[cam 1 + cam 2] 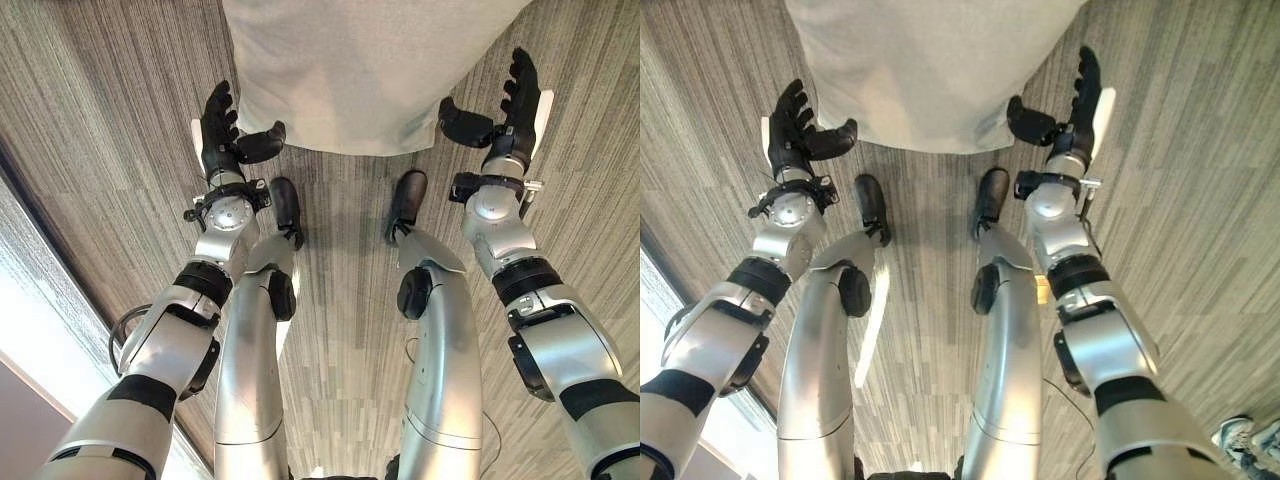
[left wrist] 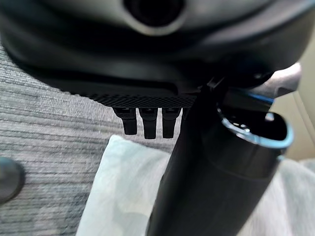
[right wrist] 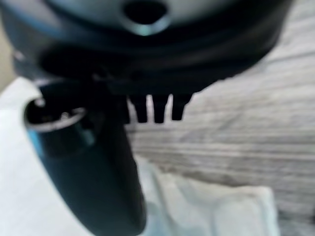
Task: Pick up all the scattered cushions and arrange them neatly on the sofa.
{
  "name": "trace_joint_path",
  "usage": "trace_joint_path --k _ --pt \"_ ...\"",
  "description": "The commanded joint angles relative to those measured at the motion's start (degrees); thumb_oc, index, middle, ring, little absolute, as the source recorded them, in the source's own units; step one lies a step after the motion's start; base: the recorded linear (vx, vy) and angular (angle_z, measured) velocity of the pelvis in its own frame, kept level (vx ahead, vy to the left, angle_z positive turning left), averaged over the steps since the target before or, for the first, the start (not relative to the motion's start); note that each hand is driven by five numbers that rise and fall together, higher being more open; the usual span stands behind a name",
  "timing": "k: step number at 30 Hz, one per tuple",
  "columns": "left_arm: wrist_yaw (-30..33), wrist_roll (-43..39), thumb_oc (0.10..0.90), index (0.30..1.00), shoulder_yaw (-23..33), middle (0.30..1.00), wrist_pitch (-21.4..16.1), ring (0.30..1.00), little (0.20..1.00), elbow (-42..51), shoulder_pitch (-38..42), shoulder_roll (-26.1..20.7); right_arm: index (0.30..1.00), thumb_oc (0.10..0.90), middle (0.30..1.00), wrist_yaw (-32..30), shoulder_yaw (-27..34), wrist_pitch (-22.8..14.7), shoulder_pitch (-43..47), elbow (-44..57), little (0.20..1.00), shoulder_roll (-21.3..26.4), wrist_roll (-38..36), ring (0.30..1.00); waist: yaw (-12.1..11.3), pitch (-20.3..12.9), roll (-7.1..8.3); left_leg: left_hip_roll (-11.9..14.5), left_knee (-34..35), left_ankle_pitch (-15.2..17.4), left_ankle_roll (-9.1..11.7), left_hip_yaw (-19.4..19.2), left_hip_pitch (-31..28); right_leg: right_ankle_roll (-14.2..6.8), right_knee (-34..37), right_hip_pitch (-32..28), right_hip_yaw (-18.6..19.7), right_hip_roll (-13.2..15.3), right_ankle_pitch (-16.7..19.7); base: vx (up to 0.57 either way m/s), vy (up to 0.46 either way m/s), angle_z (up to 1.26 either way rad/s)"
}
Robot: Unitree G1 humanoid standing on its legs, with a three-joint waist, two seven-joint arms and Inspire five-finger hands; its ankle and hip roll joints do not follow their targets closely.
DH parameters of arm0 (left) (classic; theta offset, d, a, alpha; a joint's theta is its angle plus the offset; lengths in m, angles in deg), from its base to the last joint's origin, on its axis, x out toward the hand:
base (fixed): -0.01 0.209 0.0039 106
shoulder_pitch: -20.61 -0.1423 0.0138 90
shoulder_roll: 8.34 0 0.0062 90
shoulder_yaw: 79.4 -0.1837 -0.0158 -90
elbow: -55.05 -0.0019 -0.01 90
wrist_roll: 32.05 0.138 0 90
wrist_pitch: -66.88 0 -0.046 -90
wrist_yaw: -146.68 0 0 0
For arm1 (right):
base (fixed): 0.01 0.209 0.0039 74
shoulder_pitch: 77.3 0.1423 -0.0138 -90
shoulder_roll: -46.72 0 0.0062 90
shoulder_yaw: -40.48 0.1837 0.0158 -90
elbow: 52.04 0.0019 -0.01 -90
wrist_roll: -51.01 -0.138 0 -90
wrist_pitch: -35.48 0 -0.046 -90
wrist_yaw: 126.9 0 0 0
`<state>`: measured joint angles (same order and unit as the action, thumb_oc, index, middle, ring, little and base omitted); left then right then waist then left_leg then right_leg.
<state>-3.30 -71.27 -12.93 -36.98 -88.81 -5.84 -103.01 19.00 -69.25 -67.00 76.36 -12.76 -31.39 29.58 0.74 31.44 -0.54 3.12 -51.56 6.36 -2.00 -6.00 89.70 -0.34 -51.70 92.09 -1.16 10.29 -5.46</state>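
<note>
A large pale grey cushion (image 1: 360, 70) lies on the floor straight ahead of me, its near edge between my two hands. My left hand (image 1: 222, 130) stands at the cushion's left near corner, fingers straight and thumb spread toward the cushion edge. My right hand (image 1: 512, 105) stands at the right near corner, fingers straight up, thumb reaching in to the cushion's edge. Both hands are open and flank the cushion without closing on it. The left wrist view shows the cushion (image 2: 128, 196) past the left hand's fingers (image 2: 145, 120); the right wrist view shows the cushion (image 3: 206, 206) below the right hand's thumb (image 3: 93, 167).
Grey striped carpet (image 1: 100, 120) covers the floor all round. A pale strip (image 1: 40, 340) runs along the lower left. A person's shoes (image 1: 1245, 435) show at the lower right corner of the right eye view.
</note>
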Motion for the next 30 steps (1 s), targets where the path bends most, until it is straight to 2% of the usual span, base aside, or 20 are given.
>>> trace_joint_path --k 1,6,11,19,23,26,27,28,29,30 --pt "2.7 -0.3 0.8 0.9 3.5 0.9 -4.3 0.9 0.9 0.4 0.2 -2.3 0.9 0.8 0.9 -3.0 -0.8 -4.0 -2.5 5.0 0.9 3.3 0.7 0.9 1.4 -3.2 -1.99 -3.0 -2.6 8.0 0.9 5.5 -1.1 -3.5 0.5 -5.8 -1.5 -0.4 -5.9 0.0 0.0 0.0" --pt "2.7 1.0 0.8 0.9 1.6 0.9 -4.0 0.9 0.9 0.0 5.8 -6.7 0.9 0.8 0.9 -2.4 -1.4 -4.3 1.2 3.8 0.9 3.8 -0.4 0.9 1.3 -4.1 -1.97 -3.2 -2.1 7.6 1.2 5.8 0.2 -3.9 1.3 -5.1 -1.7 -0.5 -5.6 0.0 0.0 0.0" --pt "3.0 3.7 0.8 0.9 -0.3 0.9 -3.9 0.9 0.9 1.9 9.8 -8.5 0.9 0.8 0.9 -2.7 -1.5 -4.8 3.7 2.9 0.9 3.9 -1.1 0.9 1.4 -4.3 -1.96 -3.6 -1.3 7.2 1.4 5.9 0.2 -4.3 1.6 -5.1 -1.5 -0.3 -5.4 0.0 0.007 0.0" --pt "3.2 7.0 0.8 0.9 -3.7 0.9 -3.9 0.9 0.9 5.4 13.6 -4.3 0.9 0.8 0.9 -1.7 -3.4 -5.1 6.9 3.2 0.9 2.4 -1.4 0.9 1.3 -4.7 -1.84 -4.1 0.1 6.6 1.7 6.3 0.2 -4.7 2.8 -5.3 -1.6 -0.3 -4.9 0.0 0.0 0.0" --pt "2.3 4.3 0.8 0.9 -4.4 0.9 -5.4 0.9 0.9 8.3 14.6 1.5 0.9 0.8 0.9 0.6 -6.8 -5.6 11.1 5.0 0.9 -1.5 -3.4 0.9 0.8 -4.7 -1.81 -4.2 0.6 6.4 1.7 6.3 0.2 -4.8 3.3 -5.2 -1.5 -0.6 -4.4 0.0 0.0 0.0" --pt "0.7 1.2 0.8 0.9 -4.8 0.9 -6.5 0.9 0.9 10.0 15.6 3.8 0.9 0.8 0.9 3.5 -8.3 -6.8 13.1 6.3 0.9 -4.7 -7.2 0.9 0.5 -4.8 -1.92 -4.2 1.1 6.2 1.8 6.5 0.2 -4.9 3.8 -5.1 -1.5 -0.7 -4.2 0.0 0.0 0.0" --pt "0.1 0.7 0.588 0.582 -5.0 0.582 -6.7 0.582 0.582 10.6 15.8 4.1 0.568 0.579 0.568 5.4 -9.0 -7.2 13.4 6.6 0.568 -5.7 -9.0 0.568 0.5 -4.9 -1.96 -4.2 1.2 6.1 1.9 6.5 0.2 -4.9 4.0 -5.1 -1.5 -0.8 -4.1 0.0 0.0 0.0" --pt "-0.6 0.7 0.4 0.3 -5.3 0.3 -6.6 0.3 0.3 11.4 15.9 4.0 0.3 0.4 0.3 7.1 -9.8 -7.7 13.6 7.3 0.3 -6.3 -10.4 0.3 0.4 -5.0 -1.95 -4.3 1.3 5.9 1.9 6.6 0.2 -4.9 4.1 -5.2 -1.5 -0.8 -3.9 0.0 0.0 0.0" --pt "-0.6 0.7 0.4 0.3 -5.2 0.3 -6.6 0.3 0.3 11.4 15.9 3.9 0.3 0.4 0.3 7.3 -9.8 -7.7 13.6 7.3 0.3 -6.3 -10.5 0.3 0.5 -5.0 -1.95 -4.3 1.4 5.9 1.9 6.6 0.2 -4.9 4.2 -5.2 -1.5 -0.8 -3.9 0.0 0.0 0.0" --pt "-1.7 1.1 0.4 0.3 -5.8 0.3 -7.1 0.3 0.3 14.0 15.7 3.2 0.3 0.4 0.3 10.3 -11.7 -8.4 13.4 9.7 0.3 -6.9 -12.0 0.3 0.4 -5.5 -1.99 -4.3 2.1 5.4 1.9 6.8 0.2 -5.1 4.6 -5.3 -1.7 -1.1 -3.6 0.0 0.0 0.0"
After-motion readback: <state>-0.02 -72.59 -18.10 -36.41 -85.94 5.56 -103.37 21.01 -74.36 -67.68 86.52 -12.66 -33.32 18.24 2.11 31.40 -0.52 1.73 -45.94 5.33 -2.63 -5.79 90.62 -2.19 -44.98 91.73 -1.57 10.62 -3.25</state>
